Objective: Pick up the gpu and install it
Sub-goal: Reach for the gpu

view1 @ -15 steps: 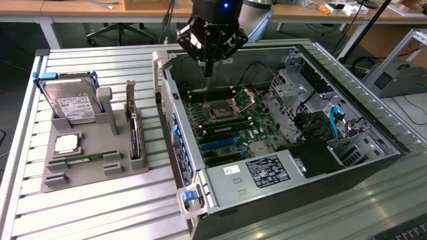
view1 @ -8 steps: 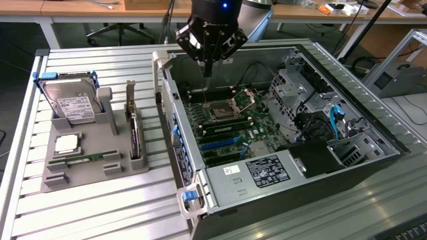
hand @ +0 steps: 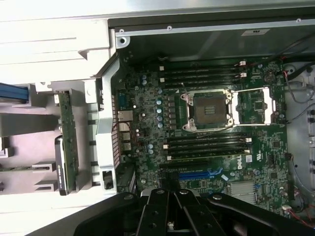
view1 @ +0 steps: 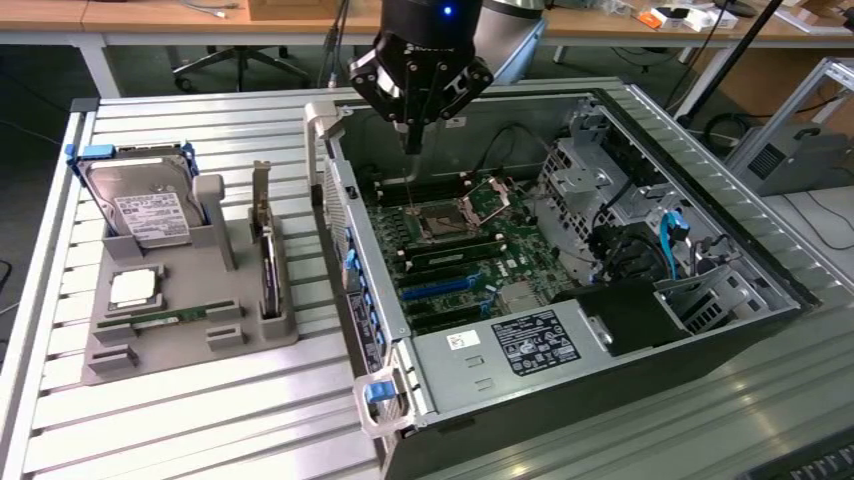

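Shut and empty, the pincer (view1: 414,138) hangs over the open case (view1: 747,250) at upper centre of the exterior view, and the gpu (view1: 268,262) stands on edge in its holder (view1: 160,345) down to that view's left, long axis running up-frame.

exterior looks down obliquely, wrist closer; both show motherboard (view1: 400,238) (hand: 147,123).

the gpu (view1: 270,275), thin dark card on edge in the grey holder (view1: 174,345), silver bracket (view1: 260,190) upright

A wooden desk (view1: 134,18) is running along the back, an office chair (view1: 243,58) is sitting beneath it on dark floor (view1: 38,78), and a ribbed metal table (view1: 200,115) is gleaming nearer.
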`<state>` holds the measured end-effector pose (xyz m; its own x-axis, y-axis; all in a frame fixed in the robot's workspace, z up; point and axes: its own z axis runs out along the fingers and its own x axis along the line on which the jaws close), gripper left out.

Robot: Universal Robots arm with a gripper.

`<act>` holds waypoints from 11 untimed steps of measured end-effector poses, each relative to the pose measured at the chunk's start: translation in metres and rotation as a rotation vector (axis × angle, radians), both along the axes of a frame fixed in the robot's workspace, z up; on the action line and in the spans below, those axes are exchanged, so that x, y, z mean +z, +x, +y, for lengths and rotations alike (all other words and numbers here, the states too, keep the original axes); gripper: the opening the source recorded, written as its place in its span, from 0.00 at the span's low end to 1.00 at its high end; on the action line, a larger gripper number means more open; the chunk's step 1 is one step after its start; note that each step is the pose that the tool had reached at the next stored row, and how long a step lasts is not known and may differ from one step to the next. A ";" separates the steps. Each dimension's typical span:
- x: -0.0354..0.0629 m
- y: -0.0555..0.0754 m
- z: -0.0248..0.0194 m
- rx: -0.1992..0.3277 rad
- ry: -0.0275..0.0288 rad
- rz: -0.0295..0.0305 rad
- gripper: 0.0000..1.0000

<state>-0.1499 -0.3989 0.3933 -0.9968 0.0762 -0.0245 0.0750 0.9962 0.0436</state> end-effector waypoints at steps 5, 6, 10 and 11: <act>0.0000 -0.001 0.0000 0.000 -0.0001 0.0000 0.11; 0.0000 -0.001 0.0000 0.000 -0.0001 0.0000 0.11; 0.0000 -0.002 0.0000 0.000 -0.0001 0.0000 0.11; 0.0000 -0.003 0.0000 0.000 -0.0002 0.0000 0.11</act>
